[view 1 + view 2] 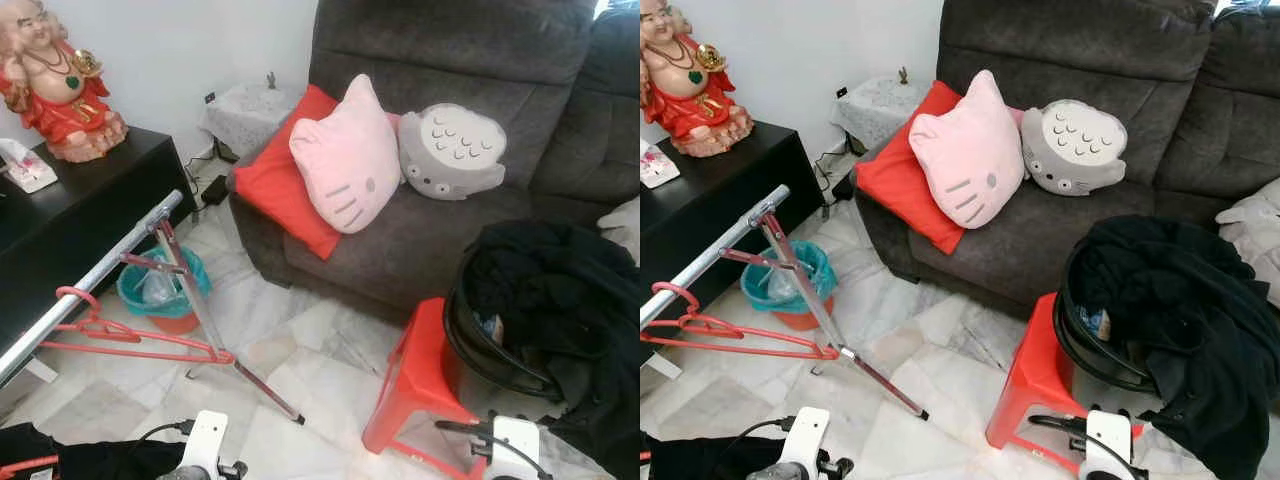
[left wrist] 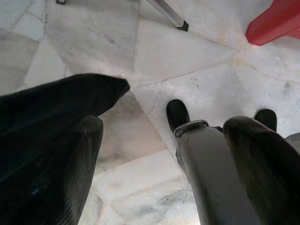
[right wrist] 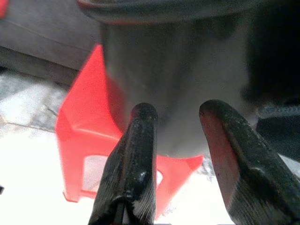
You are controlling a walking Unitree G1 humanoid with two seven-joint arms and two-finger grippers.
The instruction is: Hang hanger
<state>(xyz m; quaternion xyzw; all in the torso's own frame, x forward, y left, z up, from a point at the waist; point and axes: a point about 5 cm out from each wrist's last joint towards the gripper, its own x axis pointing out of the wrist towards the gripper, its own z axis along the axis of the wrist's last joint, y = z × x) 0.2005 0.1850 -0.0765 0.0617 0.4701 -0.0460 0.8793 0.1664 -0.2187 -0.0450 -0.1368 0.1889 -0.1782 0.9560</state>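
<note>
One red hanger on one metal rail. Three cushions on one sofa: red, pink, grey. One red stool, one basket, one bin, one figurine.

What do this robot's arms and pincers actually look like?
Each pincer has two long black fingers with ribbed surfaces: the right pincer and the left pincer. In the head views, white blocks sit at the wrists, with black cables looping beside them.

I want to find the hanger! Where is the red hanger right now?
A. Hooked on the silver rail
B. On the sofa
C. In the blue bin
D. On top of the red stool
A: the red hanger hangs by its hook on the silver rail.
</note>
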